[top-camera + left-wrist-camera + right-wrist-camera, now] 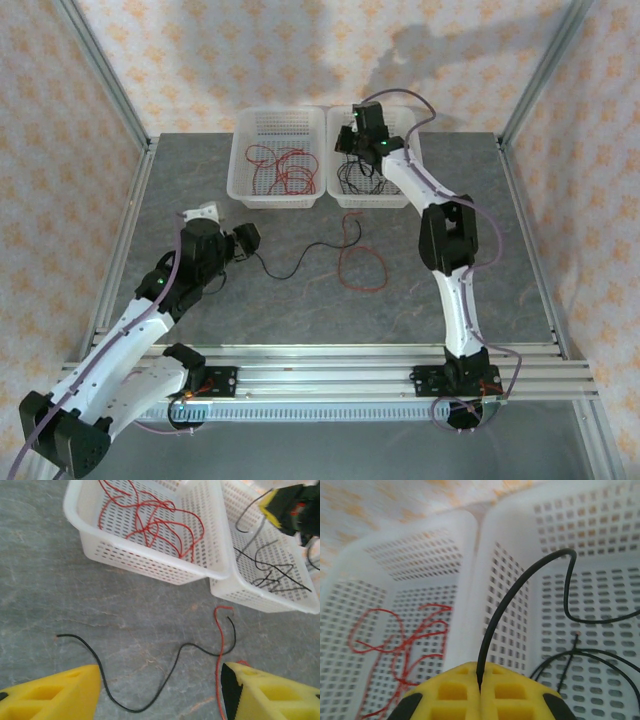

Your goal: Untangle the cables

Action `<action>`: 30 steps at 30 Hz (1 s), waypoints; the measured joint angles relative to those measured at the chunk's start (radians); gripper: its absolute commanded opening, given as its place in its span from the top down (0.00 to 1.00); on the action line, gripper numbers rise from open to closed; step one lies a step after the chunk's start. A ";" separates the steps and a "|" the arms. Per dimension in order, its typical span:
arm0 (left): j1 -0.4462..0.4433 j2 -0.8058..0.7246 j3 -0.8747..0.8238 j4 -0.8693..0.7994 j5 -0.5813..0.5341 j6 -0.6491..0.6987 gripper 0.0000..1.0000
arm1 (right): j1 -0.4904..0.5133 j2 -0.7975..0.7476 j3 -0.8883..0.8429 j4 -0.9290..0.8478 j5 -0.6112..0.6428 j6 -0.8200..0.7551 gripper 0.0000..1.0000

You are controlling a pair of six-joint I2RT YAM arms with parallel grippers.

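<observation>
Grey worktop (200, 190): one black cable (170, 674) and one red cable (219, 640) are laid loose near spread left jaws. Another black cable (487, 637) is pinched by right jaws over the right basket (600, 530).

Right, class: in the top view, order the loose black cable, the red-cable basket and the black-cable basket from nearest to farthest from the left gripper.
From the left gripper:
1. Loose black cable, on the table just right of it.
2. Red-cable basket, beyond it at the far side.
3. Black-cable basket, farther right, beside the other basket.
</observation>
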State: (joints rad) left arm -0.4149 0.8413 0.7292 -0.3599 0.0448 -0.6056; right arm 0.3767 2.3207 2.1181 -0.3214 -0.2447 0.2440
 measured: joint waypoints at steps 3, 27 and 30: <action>-0.057 0.020 0.001 -0.013 -0.007 -0.012 0.34 | 0.000 0.047 0.026 -0.053 0.027 0.017 0.94; -0.508 0.669 0.249 -0.056 -0.097 -0.123 0.36 | 0.000 -0.141 -0.186 -0.151 0.133 -0.007 0.39; -0.508 0.729 0.291 -0.060 -0.082 -0.117 0.37 | 0.000 -0.251 -0.274 -0.131 0.138 -0.013 0.39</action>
State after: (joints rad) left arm -0.9230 1.5703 1.0203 -0.4198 -0.0372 -0.7223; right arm 0.3767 2.0697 1.8439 -0.4522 -0.1062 0.2306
